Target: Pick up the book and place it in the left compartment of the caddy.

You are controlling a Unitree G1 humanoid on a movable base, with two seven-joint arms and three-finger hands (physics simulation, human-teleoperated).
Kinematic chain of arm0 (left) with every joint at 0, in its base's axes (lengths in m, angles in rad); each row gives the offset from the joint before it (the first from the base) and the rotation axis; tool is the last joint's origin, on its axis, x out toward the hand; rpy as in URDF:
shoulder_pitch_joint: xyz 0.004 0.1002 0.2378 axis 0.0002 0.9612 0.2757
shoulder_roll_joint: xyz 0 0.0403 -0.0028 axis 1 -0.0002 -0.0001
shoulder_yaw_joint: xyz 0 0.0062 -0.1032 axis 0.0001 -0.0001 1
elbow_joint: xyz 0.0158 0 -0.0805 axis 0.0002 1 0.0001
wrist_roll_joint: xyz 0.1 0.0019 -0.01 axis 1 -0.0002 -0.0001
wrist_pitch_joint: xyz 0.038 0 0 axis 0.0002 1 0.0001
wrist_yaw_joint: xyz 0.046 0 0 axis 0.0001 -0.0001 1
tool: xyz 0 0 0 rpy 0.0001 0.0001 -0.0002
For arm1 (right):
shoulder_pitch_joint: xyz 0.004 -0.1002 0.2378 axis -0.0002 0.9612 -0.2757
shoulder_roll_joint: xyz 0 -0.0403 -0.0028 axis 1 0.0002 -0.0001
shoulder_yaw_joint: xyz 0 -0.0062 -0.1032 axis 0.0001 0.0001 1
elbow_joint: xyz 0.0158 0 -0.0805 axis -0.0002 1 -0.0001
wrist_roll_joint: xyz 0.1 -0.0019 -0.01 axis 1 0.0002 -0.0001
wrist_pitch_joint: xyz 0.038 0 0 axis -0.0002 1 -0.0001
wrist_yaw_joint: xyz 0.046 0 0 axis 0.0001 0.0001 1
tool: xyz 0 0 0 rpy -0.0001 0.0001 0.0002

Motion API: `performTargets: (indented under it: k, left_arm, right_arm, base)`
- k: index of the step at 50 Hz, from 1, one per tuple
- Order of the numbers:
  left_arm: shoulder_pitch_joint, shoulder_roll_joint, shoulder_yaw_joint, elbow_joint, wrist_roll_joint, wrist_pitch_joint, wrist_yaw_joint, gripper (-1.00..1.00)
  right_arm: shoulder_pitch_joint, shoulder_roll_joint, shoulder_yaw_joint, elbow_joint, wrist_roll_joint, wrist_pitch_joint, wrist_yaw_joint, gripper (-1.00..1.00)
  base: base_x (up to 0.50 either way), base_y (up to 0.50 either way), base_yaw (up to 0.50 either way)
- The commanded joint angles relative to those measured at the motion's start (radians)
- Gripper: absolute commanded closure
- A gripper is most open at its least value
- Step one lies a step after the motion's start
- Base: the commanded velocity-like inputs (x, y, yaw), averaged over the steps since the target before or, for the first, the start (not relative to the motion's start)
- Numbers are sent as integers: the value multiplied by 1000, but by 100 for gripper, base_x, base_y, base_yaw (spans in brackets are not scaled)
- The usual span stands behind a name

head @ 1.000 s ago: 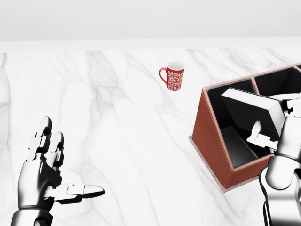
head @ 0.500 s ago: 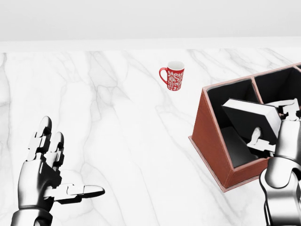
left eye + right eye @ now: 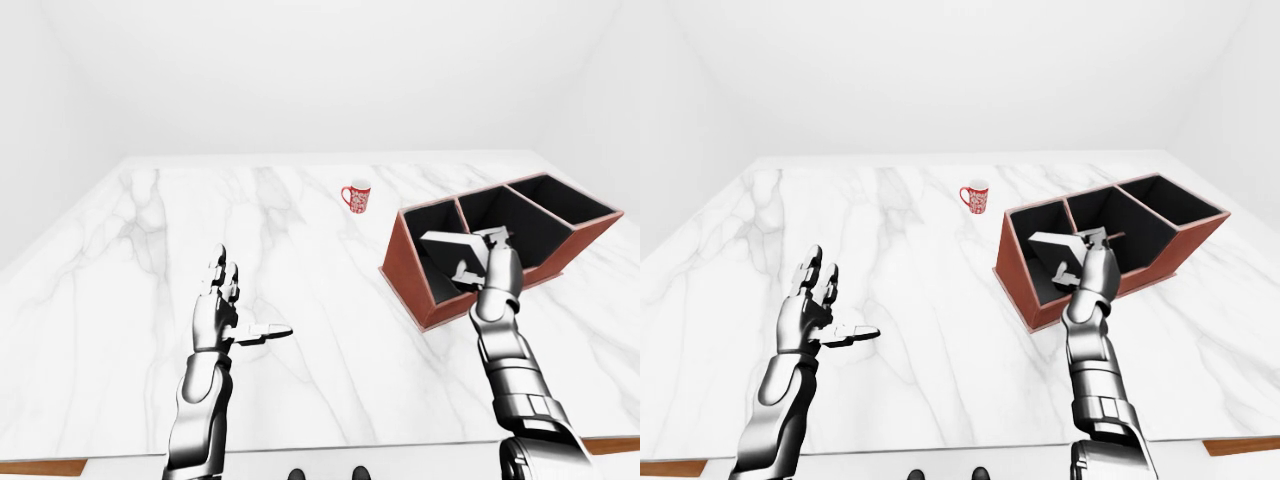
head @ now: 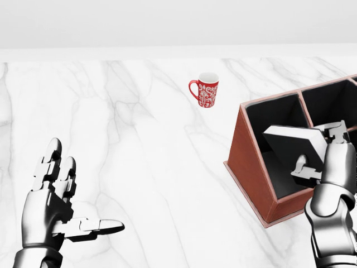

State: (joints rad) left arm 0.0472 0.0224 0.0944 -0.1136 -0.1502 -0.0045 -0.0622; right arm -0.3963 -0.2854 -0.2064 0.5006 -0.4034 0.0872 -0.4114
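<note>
Over the last second we see the book point(image 4: 290, 146), pinched between the fingers point(image 4: 304, 166) of the right hand point(image 4: 329, 162), sink from above the rim into the left compartment of the caddy point(image 4: 249, 162), tilting as it descends. We judge the placement nearly complete, with release remaining. The left hand point(image 4: 53, 204) stays spread over the desk point(image 4: 128, 145); the mug point(image 4: 205, 89) is unmoved.

A white marble table point(image 4: 122, 123) carries a red patterned mug point(image 4: 205, 90) and, toward the right, a brown caddy point(image 4: 252, 167).
</note>
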Motion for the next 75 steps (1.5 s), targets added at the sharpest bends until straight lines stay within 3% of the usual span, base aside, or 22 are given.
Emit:
performTargets:
  k: [1,4,16,17,18,19,39,42,45,46,47,52,55,68,75]
  left_arm:
    - [-5,0,0,11,0,-6,0,-100]
    - [-9,1,1,24,0,-16,-1,-100]
    - [-9,2,1,20,-1,-12,0,-100]
    - [-10,2,1,26,-1,-17,-1,-100]
    - [-11,-3,2,87,2,-77,-10,-100]
    - [-12,-3,1,111,3,-83,-13,-100]
    - [-3,0,-5,106,-2,-83,-11,-100]
    - [-3,0,-4,108,-2,-83,-11,-100]
    - [-2,0,-4,105,-3,-83,-11,-100]
    - [-2,0,-5,107,-2,-83,-11,-100]
    - [-2,0,-5,107,-2,-83,-11,-100]
    - [-3,0,-4,110,-3,-83,-12,-100]
    - [-2,0,-4,107,-3,-83,-11,-100]
    - [-2,0,-4,108,-3,-83,-12,-100]
    - [-6,1,-4,112,-3,-83,-11,-100]
  right_arm:
    - [-64,-20,1,100,-24,0,-49,100]
    - [-79,-25,7,142,-16,0,-61,100]
    - [-103,-32,19,221,7,0,-88,100]
    - [-105,-33,19,230,9,0,-91,100]
    - [-107,-34,20,239,11,0,-94,100]
    - [-107,-34,21,242,13,0,-96,100]
    - [-103,-34,34,227,11,0,-84,98]
    - [-101,-33,36,225,7,0,-77,36]
    - [-100,-32,36,221,5,0,-73,3]
    - [-99,-31,38,217,3,0,-69,-27]
    - [-98,-31,38,217,2,0,-69,-27]
    - [-97,-30,36,215,0,0,-66,-87]
    - [-96,-30,34,212,-1,0,-63,-99]
    - [-71,-23,40,139,-19,0,-33,-100]
    - [1,-7,63,-75,-86,0,73,-100]
  base:
    - [0,0,0]
    - [0,0,0]
    - [0,0,0]
    - [0,0,0]
    - [0,0,0]
    - [0,0,0]
    - [0,0,0]
    - [0,0,0]
    - [0,0,0]
    - [0,0,0]
    - [0,0,0]
    - [0,0,0]
    - [0,0,0]
    - [0,0,0]
    - [0,0,0]
